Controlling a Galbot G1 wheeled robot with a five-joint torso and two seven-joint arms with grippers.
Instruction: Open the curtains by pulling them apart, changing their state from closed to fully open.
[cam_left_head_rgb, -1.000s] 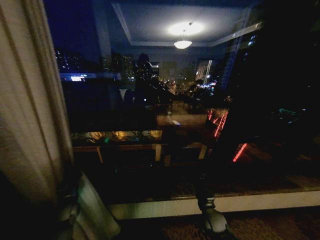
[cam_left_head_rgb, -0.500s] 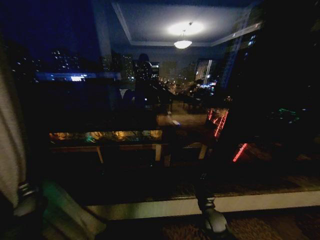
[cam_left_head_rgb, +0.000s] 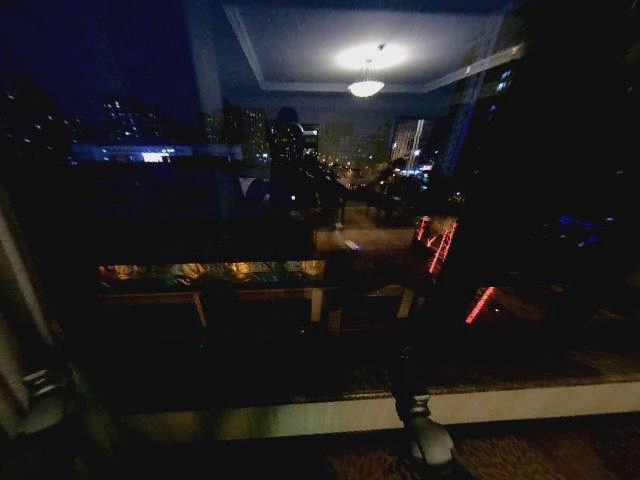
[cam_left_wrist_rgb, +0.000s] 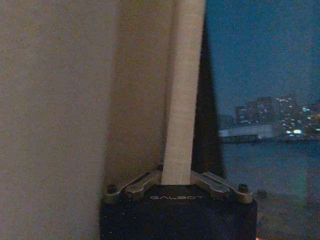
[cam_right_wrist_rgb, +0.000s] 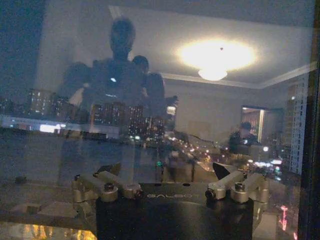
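Note:
Of the sheer off-white curtains, one pale sliver (cam_left_head_rgb: 10, 290) remains at the far left edge of the head view. My left gripper (cam_left_head_rgb: 45, 398) sits low beside it. In the left wrist view, the curtain fabric (cam_left_wrist_rgb: 75, 100) hangs close by, and my left gripper (cam_left_wrist_rgb: 176, 179) is shut on a narrow vertical fold of it (cam_left_wrist_rgb: 184, 90). My right arm (cam_left_head_rgb: 425, 432) rises at the bottom centre-right. My right gripper (cam_right_wrist_rgb: 165, 175) faces the bare glass, open with nothing between its fingers.
A large window pane (cam_left_head_rgb: 330, 200) spans the view, with a night city and reflections of a ceiling lamp (cam_left_head_rgb: 366, 88) and the robot on it. A pale sill (cam_left_head_rgb: 500, 405) runs below the glass. Carpeted floor (cam_left_head_rgb: 520, 455) lies in front of it.
The curtain panel has slid left, from covering the left part of the window to a sliver at the edge. My left gripper moved left with it. The right arm stayed still.

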